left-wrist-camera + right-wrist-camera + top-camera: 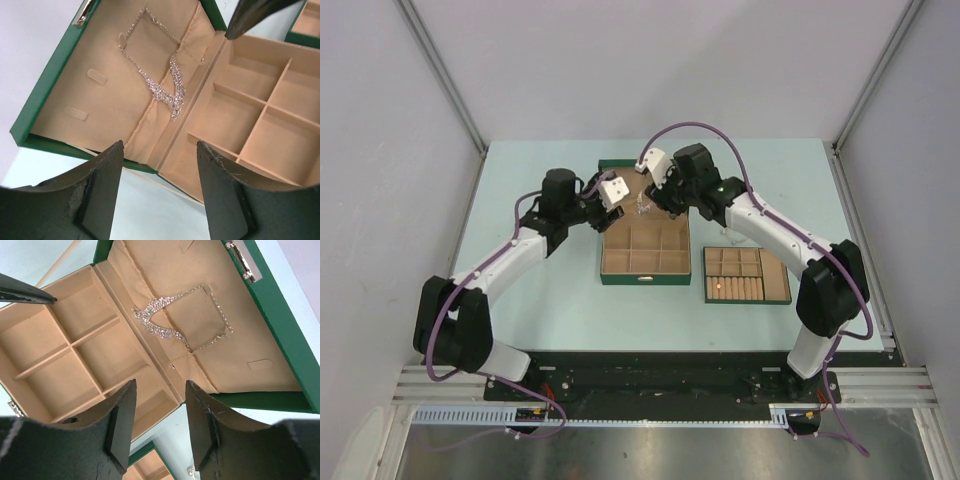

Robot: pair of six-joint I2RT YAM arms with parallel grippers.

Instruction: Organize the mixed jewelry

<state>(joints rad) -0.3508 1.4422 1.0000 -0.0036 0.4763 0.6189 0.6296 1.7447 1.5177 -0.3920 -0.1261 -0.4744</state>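
Observation:
The silvery chain necklace [162, 87] with its pale beaded V-cluster lies on the tan lining of the open lid of the green box [608, 272]. It also shows in the right wrist view [167, 325] and faintly from above [642, 207]. My left gripper [160, 150] is open and empty, hovering at the left side of the box's hinge. My right gripper [160, 390] is open and empty, hovering at the box's right side. A small silvery piece [192, 471] peeks out on the table by my right finger, mostly hidden.
The box has several empty tan compartments [260, 125]. The flat green tray [786, 283] with tan ring rolls lies right of the box. Both grippers [620, 200] [660, 195] sit close together over the box's far end. Grey walls surround the table.

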